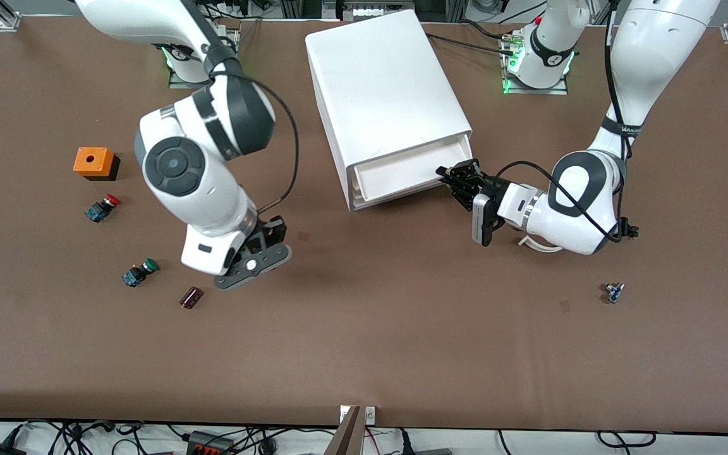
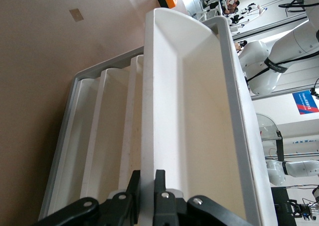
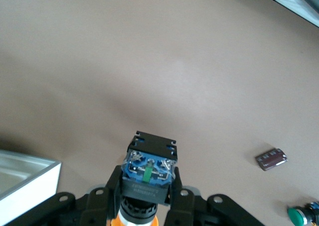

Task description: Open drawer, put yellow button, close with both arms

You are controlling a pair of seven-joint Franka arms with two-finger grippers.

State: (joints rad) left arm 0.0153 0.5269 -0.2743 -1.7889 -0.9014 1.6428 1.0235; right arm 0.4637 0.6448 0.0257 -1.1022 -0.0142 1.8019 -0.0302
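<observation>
From the front, the left claw [image 1: 449, 175] pinches the front lip of the drawer [image 1: 411, 172], the top one of the white cabinet [image 1: 383, 82], drawn a little way out. The right claw [image 1: 263, 243] hangs over bare worktop [image 1: 364, 341] between the cabinet and a green button [image 1: 139, 272]; a red button [image 1: 102, 207] and an orange box [image 1: 93, 162] lie toward the right arm's end.

The left wrist view shows the fingers [image 2: 160, 186] closed either side of the thin front wall of the drawer [image 2: 199, 111], which is empty.

In the right wrist view the right claw [image 3: 144, 201] is closed around the yellow button [image 3: 148, 173], gripped at the collar below its blue-and-black body, the orange cap just showing. Small, rigid and probably light, it should hold firm there; the smooth round cap would likely slip
</observation>
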